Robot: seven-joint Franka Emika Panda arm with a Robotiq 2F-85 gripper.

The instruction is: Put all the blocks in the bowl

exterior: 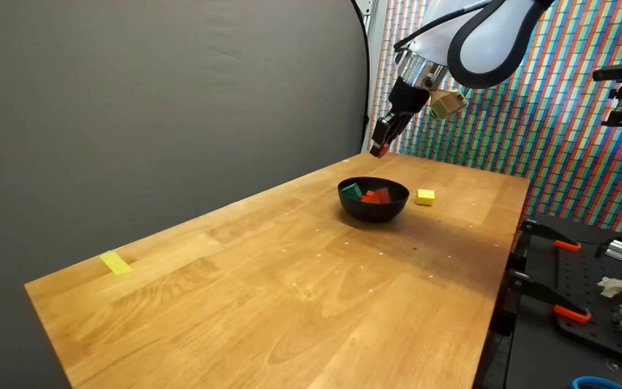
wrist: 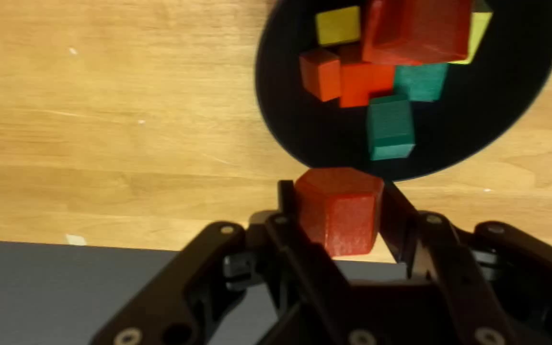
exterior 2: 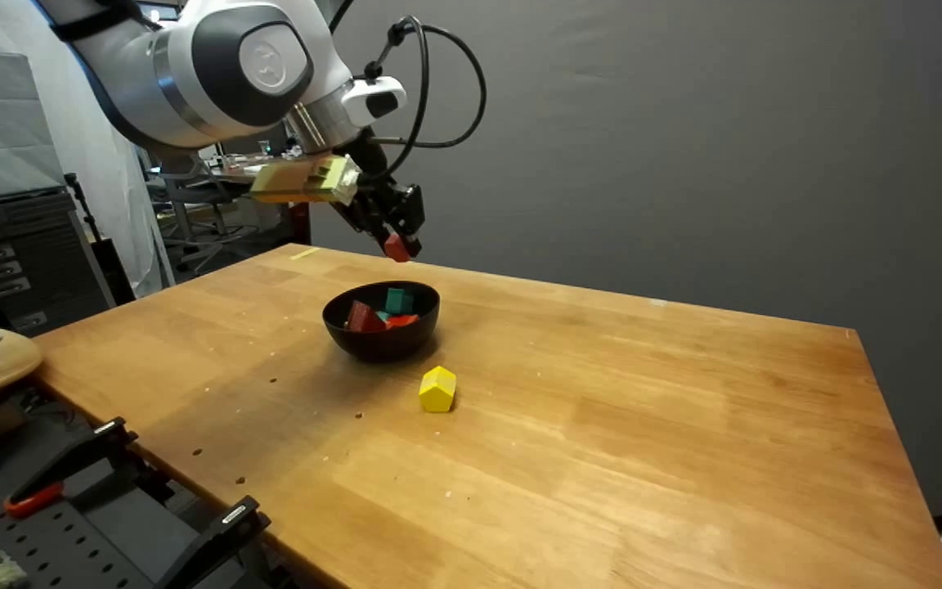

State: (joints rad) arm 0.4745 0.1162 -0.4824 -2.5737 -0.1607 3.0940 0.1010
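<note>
Pinching gripper point(wrist: 339, 211): jaws partly apart, pressed against opposite sides of a red block point(wrist: 350, 224)
Red block: held clear of the table point(exterior 2: 643, 442), near the bowl point(exterior 2: 383, 349)
Bowl: upright on the table, red, orange, green and yellow blocks point(wrist: 391, 127) inside
Yellow block point(exterior 2: 437, 389): on the table outside the bowl, near but apart from it

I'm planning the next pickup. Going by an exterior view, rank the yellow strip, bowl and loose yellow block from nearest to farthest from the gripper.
1. Bowl: lower than the gripper.
2. Loose yellow block: right of the bowl.
3. Yellow strip: far left on the table.
</note>
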